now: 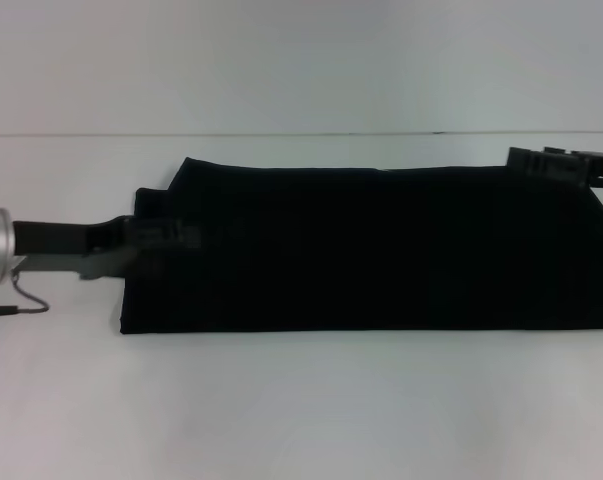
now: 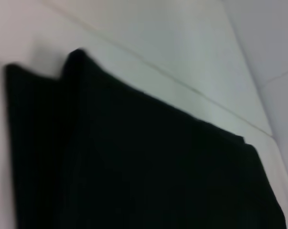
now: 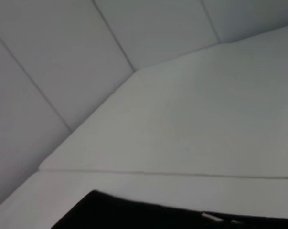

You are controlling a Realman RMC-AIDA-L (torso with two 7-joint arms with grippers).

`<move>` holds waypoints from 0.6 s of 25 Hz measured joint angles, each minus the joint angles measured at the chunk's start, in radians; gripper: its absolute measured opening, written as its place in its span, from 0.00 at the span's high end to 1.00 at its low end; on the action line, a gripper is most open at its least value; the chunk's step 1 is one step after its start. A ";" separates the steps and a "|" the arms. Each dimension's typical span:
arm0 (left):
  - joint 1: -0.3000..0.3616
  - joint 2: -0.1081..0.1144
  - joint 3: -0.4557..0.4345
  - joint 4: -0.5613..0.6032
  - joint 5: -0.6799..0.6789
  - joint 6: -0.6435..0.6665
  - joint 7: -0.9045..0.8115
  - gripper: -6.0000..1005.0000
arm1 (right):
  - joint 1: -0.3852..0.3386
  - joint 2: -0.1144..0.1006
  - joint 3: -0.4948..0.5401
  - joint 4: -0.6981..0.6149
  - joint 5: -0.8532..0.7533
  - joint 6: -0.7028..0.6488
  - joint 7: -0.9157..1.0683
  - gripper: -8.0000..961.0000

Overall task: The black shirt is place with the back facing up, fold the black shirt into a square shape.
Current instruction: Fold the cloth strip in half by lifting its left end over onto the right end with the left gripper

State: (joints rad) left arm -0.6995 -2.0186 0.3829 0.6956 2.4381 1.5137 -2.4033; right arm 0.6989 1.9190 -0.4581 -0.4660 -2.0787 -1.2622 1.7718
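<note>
The black shirt (image 1: 381, 250) lies flat on the white table (image 1: 281, 420) as a long band running left to right, plain side up, with its right end cut off by the picture edge. A stepped corner of folded layers shows at its far left (image 2: 72, 67). My left gripper (image 1: 181, 235) comes in from the left and sits low over the shirt's left end. My right gripper (image 1: 541, 165) hovers at the shirt's far right corner. In the right wrist view only a strip of the shirt (image 3: 134, 214) shows.
A thin cable with a red tip (image 1: 11, 305) hangs off the left arm near the table's left side. The table's far edge meets a pale wall (image 1: 281, 60). Bare white tabletop stretches in front of the shirt.
</note>
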 joint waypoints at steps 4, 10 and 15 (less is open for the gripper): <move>0.003 0.010 -0.002 0.007 0.072 0.026 -0.099 0.11 | 0.020 0.001 -0.073 -0.001 0.000 0.027 0.011 0.09; -0.008 0.013 0.009 -0.009 0.152 0.044 -0.236 0.11 | 0.038 0.005 -0.095 -0.002 0.000 0.094 0.025 0.09; -0.014 0.019 0.003 -0.037 0.177 0.044 -0.344 0.12 | 0.043 0.005 -0.096 -0.015 0.003 0.114 0.025 0.09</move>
State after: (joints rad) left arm -0.7137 -1.9992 0.3859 0.6584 2.6150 1.5573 -2.7472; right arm 0.7423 1.9243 -0.5538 -0.4811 -2.0759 -1.1486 1.7966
